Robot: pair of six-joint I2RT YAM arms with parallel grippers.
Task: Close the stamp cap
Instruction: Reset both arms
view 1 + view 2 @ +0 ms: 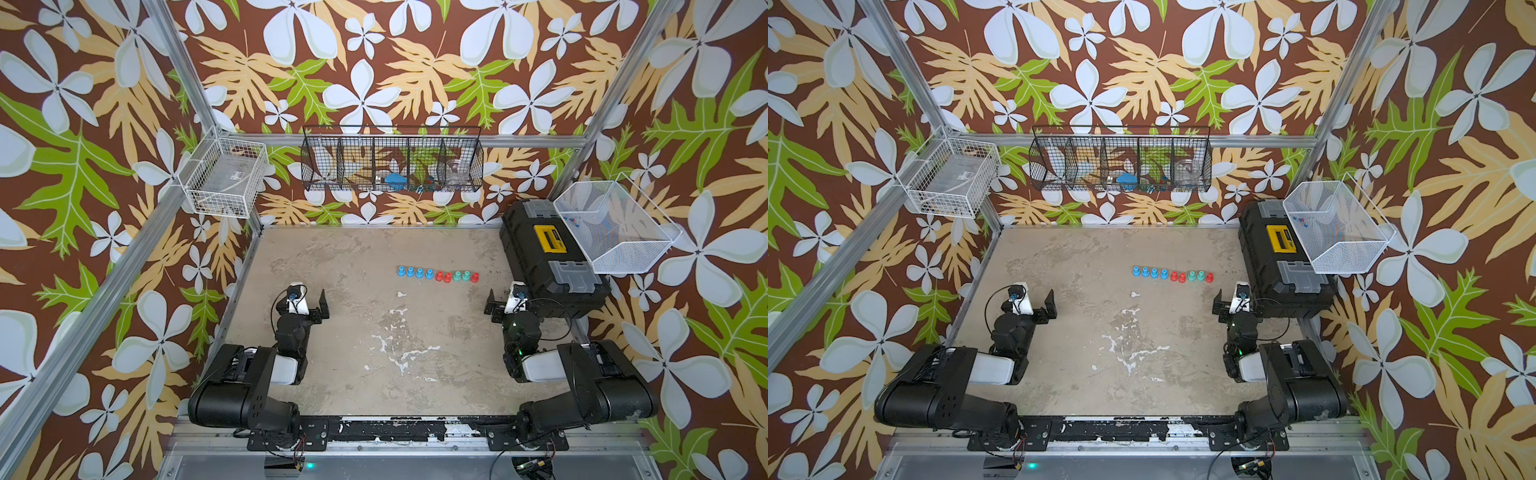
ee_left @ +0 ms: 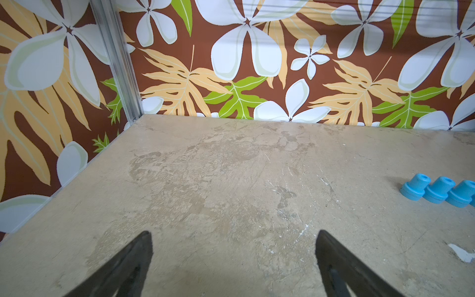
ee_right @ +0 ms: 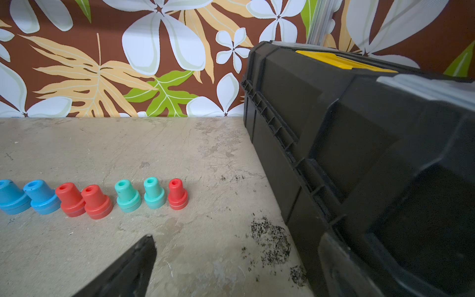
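Left fingers: my left gripper (image 2: 232, 236) is spread wide with nothing between the jaws, low over bare table (image 1: 353, 332) on the left side, nearer than the stamps.
Right fingers: my right gripper (image 3: 235, 239) is spread just as wide and is empty too. It sits on the right side, just beside the near left corner of the toolbox (image 1: 552, 257).
Task's thing: the row of stamps (image 1: 438, 275) stands on the table right of centre, towards the far half, running left to right between my two arms.
Row order: from the left there are four blue, two red, two teal, then a last red stamp (image 3: 177, 194) at the right end.
Pose: every stamp is upright, wide base down and narrow neck up. Neighbours stand close or touching.
Cap: I cannot tell from here which stamp has a loose cap.
Gap to me: neither gripper touches a stamp. The right one is nearer to the row, and the left one is well apart from the leftmost blue stamp (image 2: 415, 190).
Toolbox: black with a yellow latch, shut, along the right edge.
Walls: a black wire basket (image 1: 392, 160) hangs on the far wall, and a white mesh basket (image 1: 615, 232) hangs over the toolbox.
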